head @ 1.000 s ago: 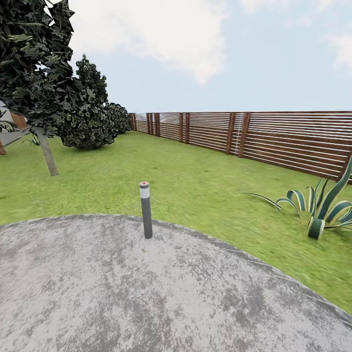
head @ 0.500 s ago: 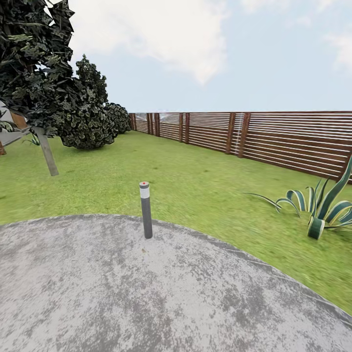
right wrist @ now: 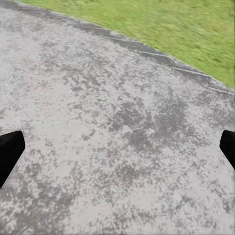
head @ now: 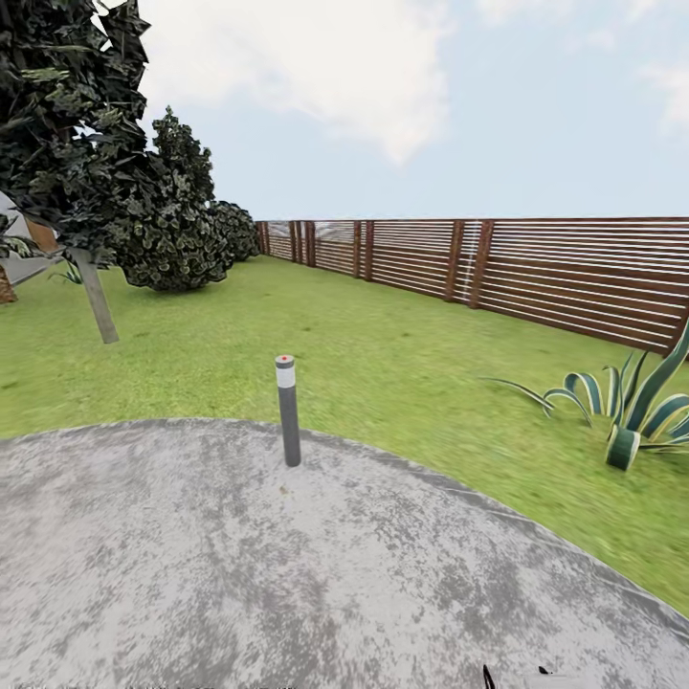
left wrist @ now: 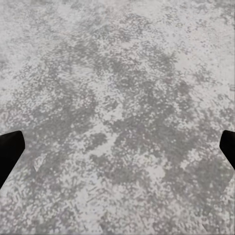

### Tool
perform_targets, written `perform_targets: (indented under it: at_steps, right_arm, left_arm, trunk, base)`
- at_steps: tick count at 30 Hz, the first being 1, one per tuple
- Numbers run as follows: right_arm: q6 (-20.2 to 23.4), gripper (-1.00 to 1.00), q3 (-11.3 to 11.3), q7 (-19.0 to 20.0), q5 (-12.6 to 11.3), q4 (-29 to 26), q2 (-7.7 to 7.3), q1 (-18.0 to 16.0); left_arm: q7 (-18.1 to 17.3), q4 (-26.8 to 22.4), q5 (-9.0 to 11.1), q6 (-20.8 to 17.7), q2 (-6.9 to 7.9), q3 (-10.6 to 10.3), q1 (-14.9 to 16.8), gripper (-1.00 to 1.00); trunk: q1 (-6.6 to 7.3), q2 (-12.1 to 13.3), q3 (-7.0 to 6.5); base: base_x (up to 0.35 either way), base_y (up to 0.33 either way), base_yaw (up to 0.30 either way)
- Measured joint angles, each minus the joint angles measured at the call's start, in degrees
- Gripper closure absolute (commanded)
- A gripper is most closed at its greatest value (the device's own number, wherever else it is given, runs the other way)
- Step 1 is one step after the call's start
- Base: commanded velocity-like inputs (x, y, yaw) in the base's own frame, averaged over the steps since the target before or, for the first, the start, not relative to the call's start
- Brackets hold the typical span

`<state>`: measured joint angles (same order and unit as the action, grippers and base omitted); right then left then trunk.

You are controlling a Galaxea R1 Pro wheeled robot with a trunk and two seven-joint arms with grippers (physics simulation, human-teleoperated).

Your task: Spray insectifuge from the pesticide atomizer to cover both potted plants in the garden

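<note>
Where the head view looks across the garden, nearest comes the round mottled-grey stone patio (head: 239, 574), spreading over the whole lower part. Right at the bottom edge of that view, a sliver of dark and white robot hardware (head: 522, 679), too little to identify. Under the left gripper (left wrist: 117, 149), seen from its wrist camera, bare patio stone (left wrist: 117, 98); black fingertips (left wrist: 9, 152) at the two sides of the picture, spread wide with nothing between. Same for the right gripper (right wrist: 117, 149): dark fingertips (right wrist: 10, 149) far apart, empty, above patio stone (right wrist: 98, 137), with the curved paver rim (right wrist: 147, 49) and a strip of lawn (right wrist: 176, 24) beyond it.

Just inside the patio's far edge, upright, a slim grey bollard light (head: 287, 411) with a white band and a red dot on its cap. Beyond the rim, green lawn (head: 383, 354). On the grass near the right edge of the head view, a big striped agave (head: 627, 411). Farther off to the left, a dark-leaved tree (head: 77, 144) on a thin leaning trunk, then rounded dark bushes (head: 177, 230) behind it. Along the far side of the lawn, a brown horizontal-slat wooden fence (head: 498, 263), under cloudy blue sky (head: 383, 96).

Among all this, no telling where the pesticide atomizer or the potted plants sit.
</note>
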<state>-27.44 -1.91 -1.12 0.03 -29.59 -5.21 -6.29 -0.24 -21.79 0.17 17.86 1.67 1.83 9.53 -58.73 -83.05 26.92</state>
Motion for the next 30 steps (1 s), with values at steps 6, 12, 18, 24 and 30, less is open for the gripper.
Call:
perform_targets:
  at_steps: [6,12,18,24,30]
  right_arm:
    - [0.0,-1.00,-0.1,0.0,0.0,2.0,0.22,0.0]
    - [0.0,-1.00,-0.1,0.0,0.0,3.3,0.28,0.0]
    - [0.0,-1.00,-0.1,0.0,0.0,3.4,0.28,0.0]
    - [0.0,-1.00,-0.1,0.0,0.0,3.5,0.29,0.0]
    - [0.0,-1.00,-0.1,0.0,0.0,3.6,0.29,0.0]
  left_arm:
    - [0.0,1.5,0.0,1.7,0.23,0.3,0.0,-1.00]
    - [-0.1,1.6,0.1,1.9,0.20,0.3,0.0,-1.00]
    - [-0.1,1.6,-0.1,1.8,0.19,0.3,0.0,-1.00]
    - [-0.1,1.6,-0.1,1.8,0.19,0.3,0.0,-1.00]
    - [-0.1,1.6,-0.1,1.8,0.19,0.3,0.0,-1.00]
  trunk:
    - [0.00,0.0,0.19]
    - [0.00,0.0,0.39]
    - [0.00,0.0,0.60]
    - [0.00,0.0,0.80]
    - [0.00,0.0,1.01]
  base:
    - [0.000,0.000,0.243]
    - [0.000,0.000,0.260]
    - [0.000,0.000,0.261]
    - [0.000,0.000,0.262]
    - [0.000,0.000,0.262]
